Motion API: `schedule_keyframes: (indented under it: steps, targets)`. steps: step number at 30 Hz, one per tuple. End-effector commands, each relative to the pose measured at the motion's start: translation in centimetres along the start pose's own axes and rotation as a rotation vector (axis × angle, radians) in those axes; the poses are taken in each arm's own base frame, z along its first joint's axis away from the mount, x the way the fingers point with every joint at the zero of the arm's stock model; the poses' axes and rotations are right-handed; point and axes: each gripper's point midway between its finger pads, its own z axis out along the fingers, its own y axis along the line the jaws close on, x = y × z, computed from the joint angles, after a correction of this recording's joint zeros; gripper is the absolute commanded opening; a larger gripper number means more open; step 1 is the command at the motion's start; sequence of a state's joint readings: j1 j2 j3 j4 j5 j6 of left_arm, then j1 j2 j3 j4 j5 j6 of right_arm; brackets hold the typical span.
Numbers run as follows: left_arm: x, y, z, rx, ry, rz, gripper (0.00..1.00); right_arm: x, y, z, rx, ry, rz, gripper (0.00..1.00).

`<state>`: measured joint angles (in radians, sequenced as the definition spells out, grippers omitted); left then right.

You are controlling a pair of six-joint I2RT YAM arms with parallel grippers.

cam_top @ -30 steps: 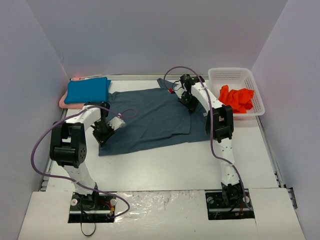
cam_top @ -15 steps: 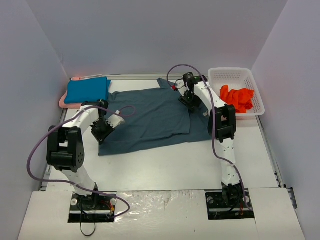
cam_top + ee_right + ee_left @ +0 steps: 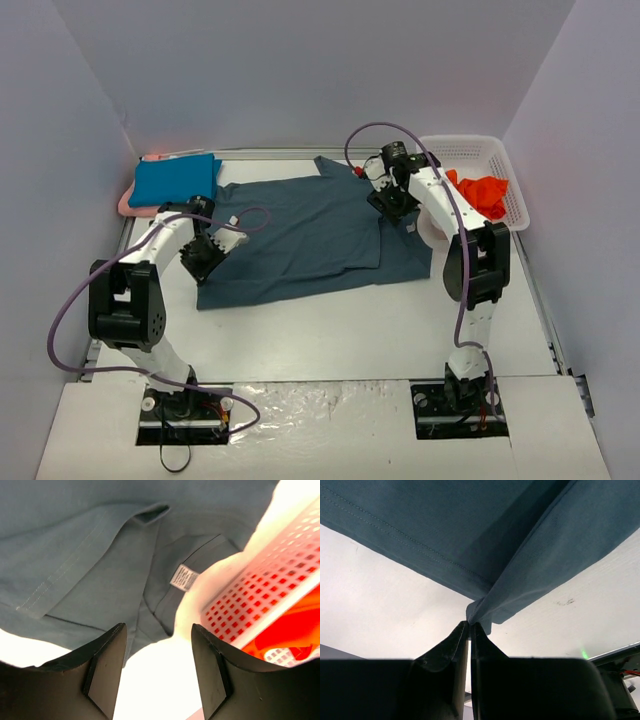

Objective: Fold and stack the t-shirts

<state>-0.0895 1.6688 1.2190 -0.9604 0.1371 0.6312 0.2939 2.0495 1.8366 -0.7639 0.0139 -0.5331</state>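
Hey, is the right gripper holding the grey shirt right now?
No, the right wrist view shows the right gripper open and empty above the collar of the dark blue-grey t-shirt.

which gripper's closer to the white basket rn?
Right. The right gripper hangs open over the grey shirt at its collar end, just beside the basket; the left gripper pinches that shirt's opposite edge, far from the basket.
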Motion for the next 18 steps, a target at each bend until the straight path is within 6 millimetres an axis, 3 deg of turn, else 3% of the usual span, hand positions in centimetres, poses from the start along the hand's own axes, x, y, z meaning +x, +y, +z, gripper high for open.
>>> schedule_keyframes:
  steps: [1,9,18]
  targets:
    - [0.3,0.1,-1.3,-0.026,-0.017,-0.023,0.02,1.6,0.7,0.0,-0.013,0.029,0.003,0.50]
    - [0.9,0.3,-0.7,-0.029,-0.004,-0.061,0.03,3.5,1.9,1.6,-0.038,0.077,0.003,0.51]
    - [1.4,0.7,-0.1,-0.008,-0.006,-0.114,0.02,4.2,2.5,2.5,-0.050,0.090,0.012,0.51]
